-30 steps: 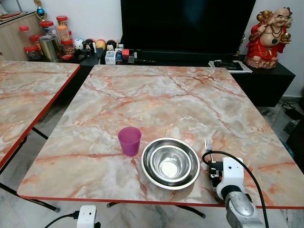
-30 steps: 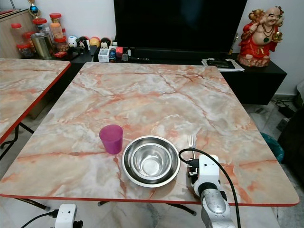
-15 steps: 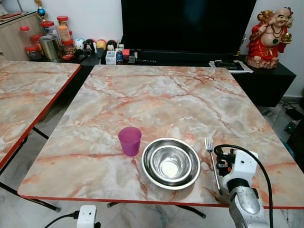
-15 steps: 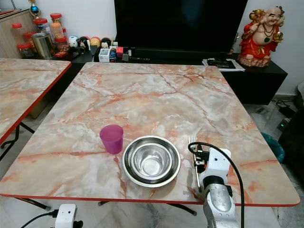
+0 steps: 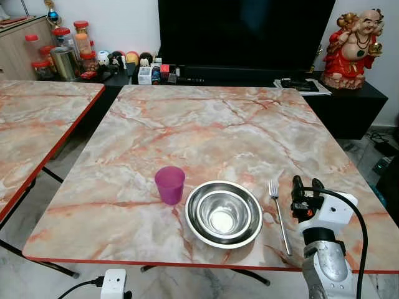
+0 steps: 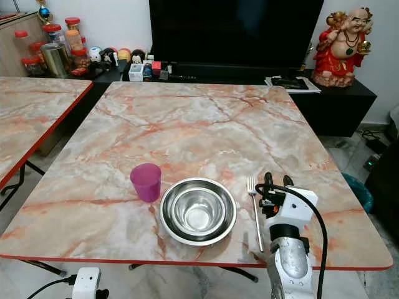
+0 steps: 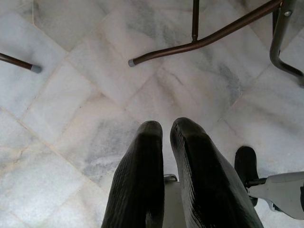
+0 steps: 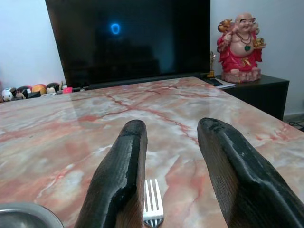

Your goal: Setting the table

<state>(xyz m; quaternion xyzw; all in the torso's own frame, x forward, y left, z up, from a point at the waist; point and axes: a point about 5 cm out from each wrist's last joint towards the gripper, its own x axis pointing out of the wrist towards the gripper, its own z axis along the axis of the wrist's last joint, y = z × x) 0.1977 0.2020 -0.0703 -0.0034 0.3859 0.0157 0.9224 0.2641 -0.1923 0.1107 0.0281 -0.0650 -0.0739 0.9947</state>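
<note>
Fork (image 5: 278, 213) between steel bowl (image 5: 224, 213) and right gripper (image 5: 305, 185), jaws apart, empty.

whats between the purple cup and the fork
The steel bowl sits between the purple cup and the fork, as the left eye view shows.

No text, label or number can be read anywhere — the far shelf's jars and boxes are too small.
</note>
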